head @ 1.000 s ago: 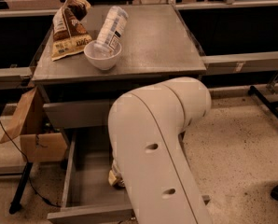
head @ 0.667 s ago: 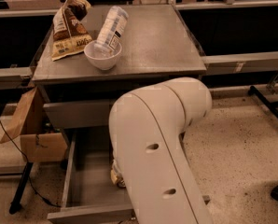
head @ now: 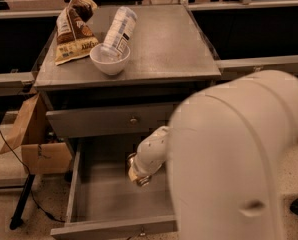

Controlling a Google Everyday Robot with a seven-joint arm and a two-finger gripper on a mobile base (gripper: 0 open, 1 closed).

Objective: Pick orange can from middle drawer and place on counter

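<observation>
I see the pincer at the end of the white arm, inside the open middle drawer, above its tray floor. The orange can sits at the pincer tip; I cannot tell whether the pincer grips it. On the table, a clear plastic bottle leans into a white bowl beside a snack bag. The upper drawer front is closed.
</observation>
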